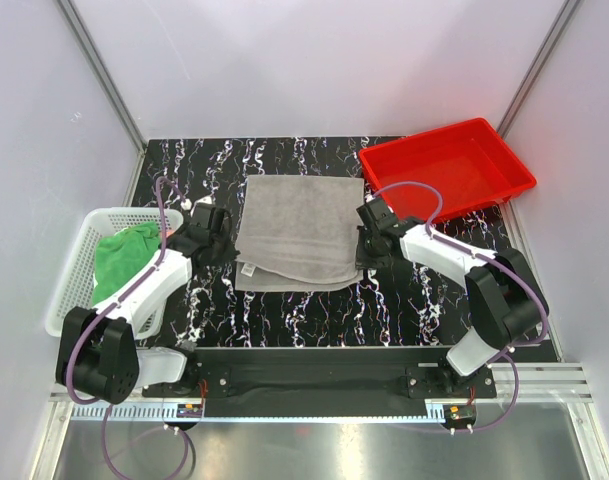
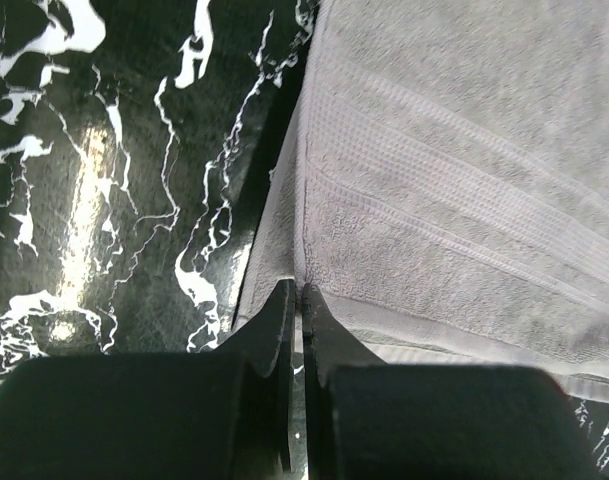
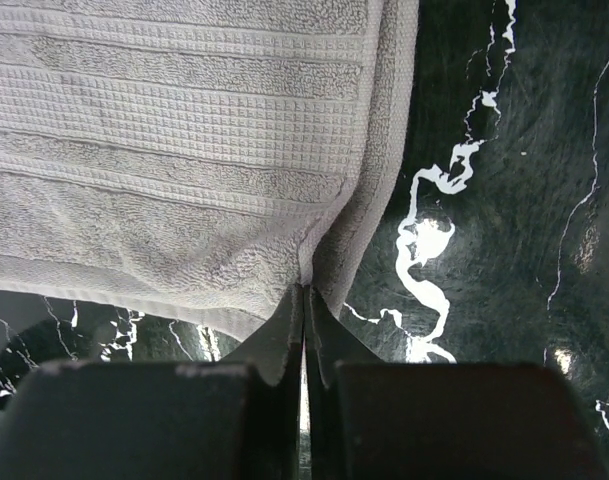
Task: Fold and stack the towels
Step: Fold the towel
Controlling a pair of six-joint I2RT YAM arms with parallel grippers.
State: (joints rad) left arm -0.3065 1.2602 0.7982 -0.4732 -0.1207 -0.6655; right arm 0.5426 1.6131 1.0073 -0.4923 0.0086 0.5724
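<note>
A grey towel [image 1: 299,230] lies folded over in the middle of the black marbled table. My left gripper [image 1: 224,243] is at its left edge, shut on a pinch of the grey cloth [image 2: 404,200]. My right gripper [image 1: 367,240] is at its right edge, shut on the cloth [image 3: 184,150] too. A bright green towel [image 1: 124,258] lies bunched in the white lattice basket [image 1: 79,262] at the left, with a bit of pink [image 1: 170,232] beside it. The pale blue-white towel is not visible.
A red plastic tray [image 1: 446,168] stands at the back right of the table. Grey enclosure walls close in the back and sides. The arm bases sit at the near edge.
</note>
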